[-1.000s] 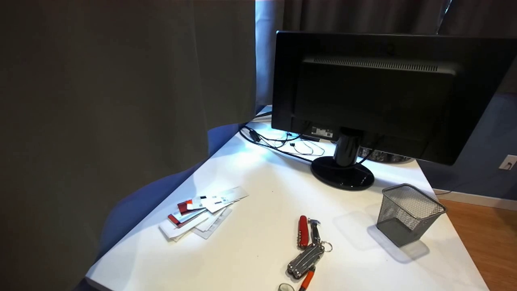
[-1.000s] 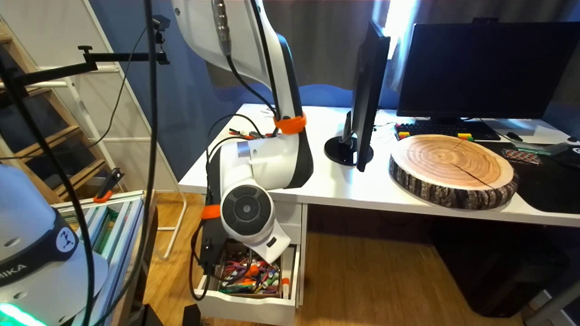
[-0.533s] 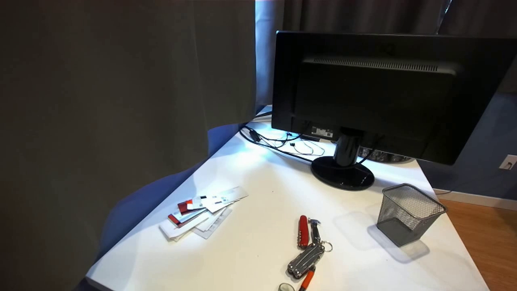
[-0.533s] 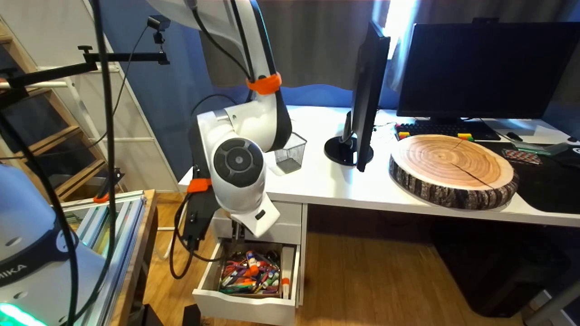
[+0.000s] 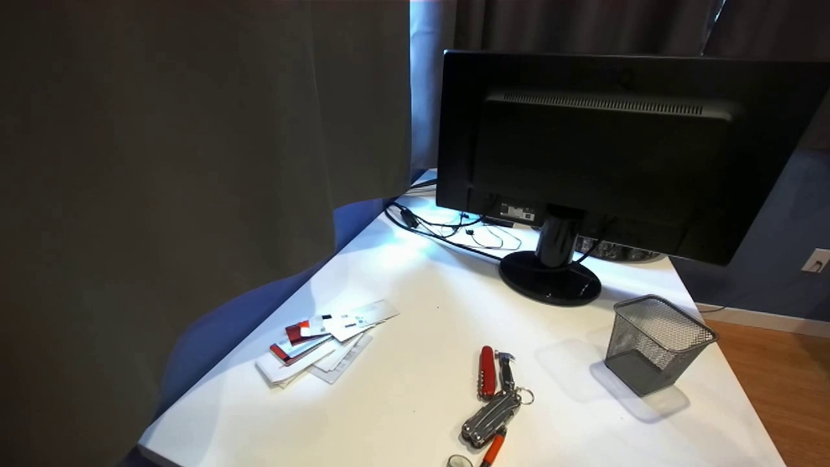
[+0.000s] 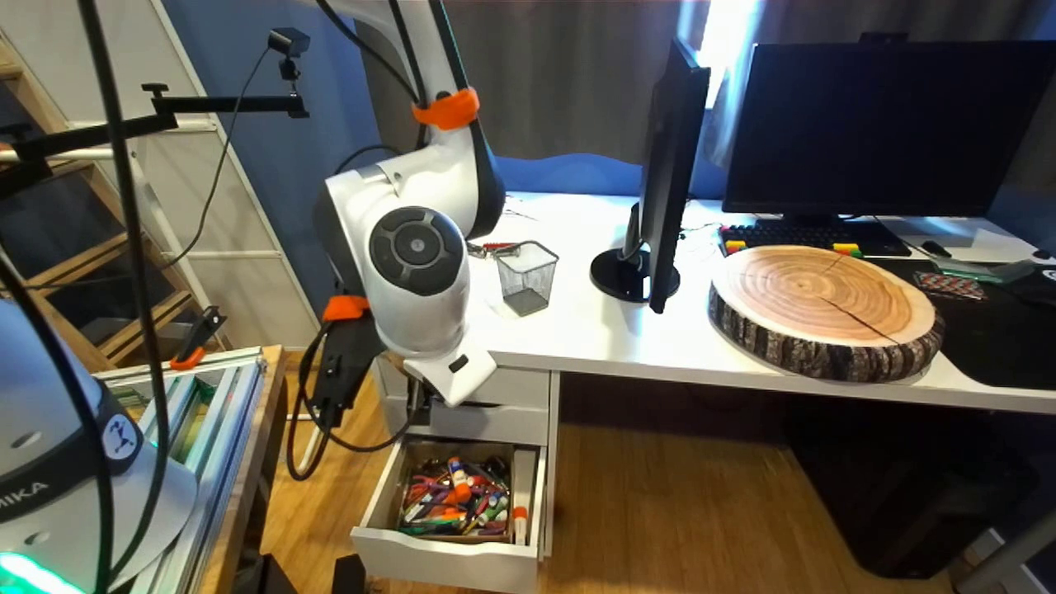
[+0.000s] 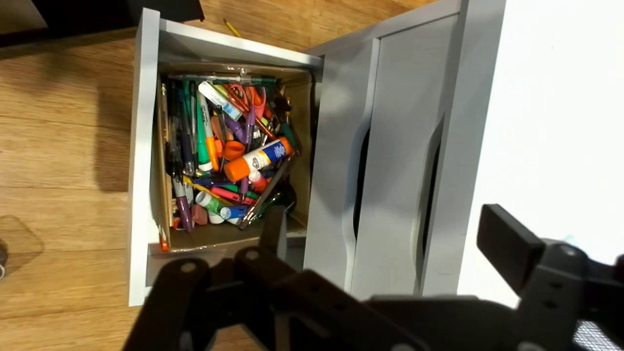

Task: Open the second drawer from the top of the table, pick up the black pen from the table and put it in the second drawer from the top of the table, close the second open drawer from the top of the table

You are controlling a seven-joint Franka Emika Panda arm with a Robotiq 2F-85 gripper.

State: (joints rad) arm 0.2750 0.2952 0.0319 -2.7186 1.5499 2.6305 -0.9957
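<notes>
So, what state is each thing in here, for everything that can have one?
Gripper: open, holding nothing
Top drawer: looks shut
Second drawer: looks shut
Third drawer: pulled open
Cardboard box: open-topped, well filled
Glue stick: capped
Mesh cup: upright, empty
Red pocket knife: folded
Grey multitool: looks folded
Front-facing monitor: dark
Robot base light: lit green

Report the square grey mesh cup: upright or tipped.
Upright: both exterior views show the grey mesh cup base down on the white desk, rim up.
</notes>
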